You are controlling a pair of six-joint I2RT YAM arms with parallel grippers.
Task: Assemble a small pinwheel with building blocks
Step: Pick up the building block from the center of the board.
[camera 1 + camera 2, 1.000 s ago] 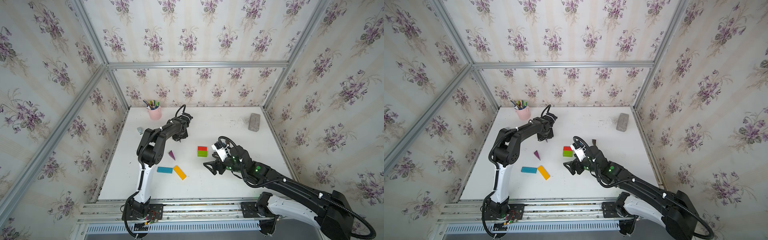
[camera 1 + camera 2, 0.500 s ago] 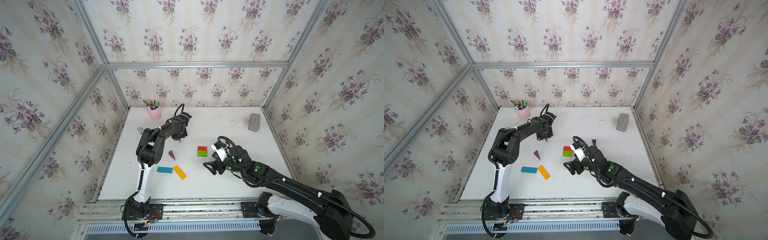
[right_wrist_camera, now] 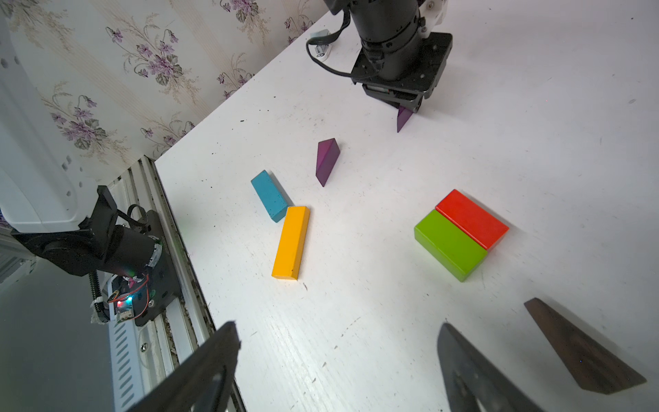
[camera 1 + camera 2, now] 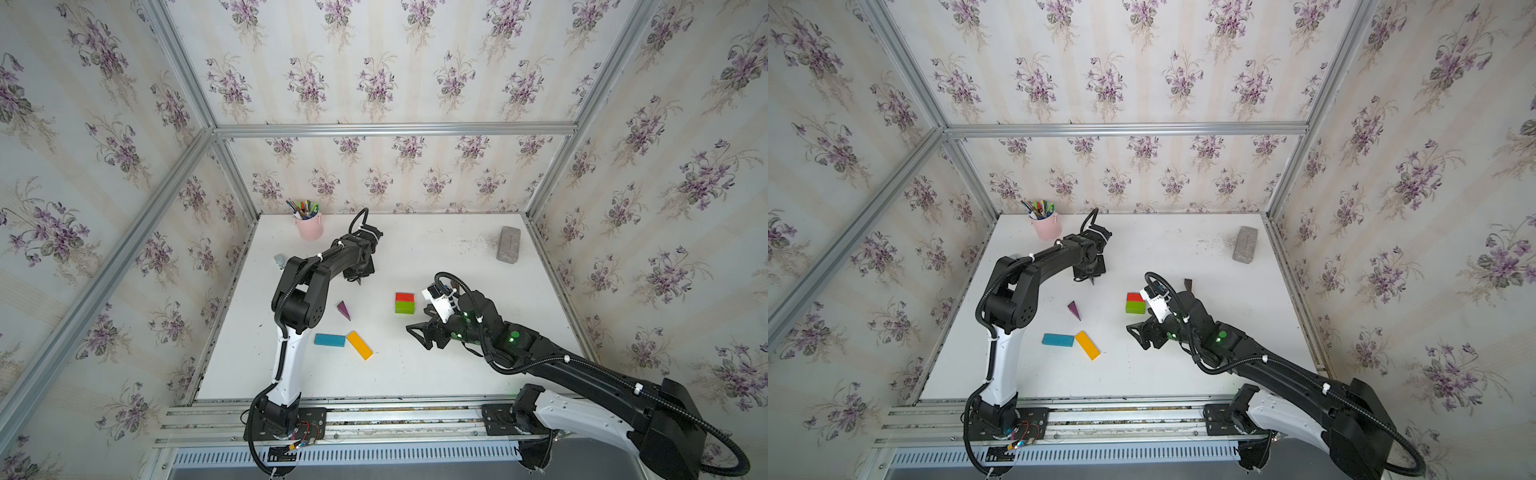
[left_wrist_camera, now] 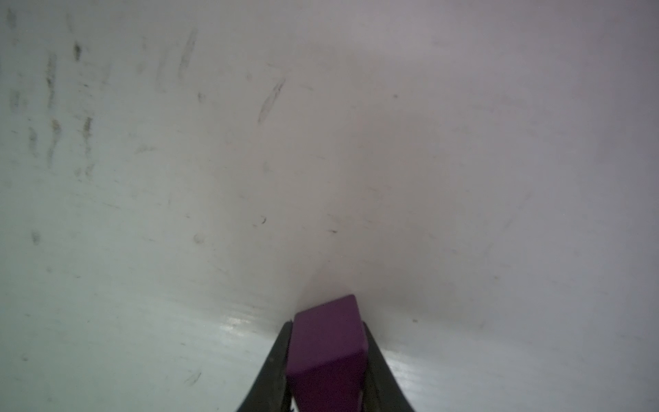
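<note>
**A:** Over the last second the left gripper [image 5: 326,323] has pinched in. We now see both its fingers [image 5: 276,356] pressed against the sides of a purple wedge [image 5: 326,356], while the arm itself has hardly shifted.

**B:** We get it from the right wrist view too: the wedge hangs point-down under the jaws, over the far half of the table [image 4: 436,374]. Whether its tip touches the surface, we can't tell.

**A:** The right gripper [image 3: 337,326] hasn't budged. Its jaws stand wide apart with nothing between them, low over bare table.

**B:** And the blocks? We have the red block [image 4: 404,296] and the green block [image 4: 404,307] side by side, long faces touching, mid-table.

**A:** The second purple wedge [image 4: 343,310] lies alone between that pair and the left arm. Nearer the front rail, the blue block [image 4: 329,340] and the yellow block [image 4: 360,345] meet at an angle, touching or nearly so.

**B:** A dark brown wedge [image 3: 585,351] lies flat just beside the right gripper, apart from the green block.

**A:** If the circuit board [image 3: 124,308] at the left arm's base carries any print, it's too small for us to read.
</note>
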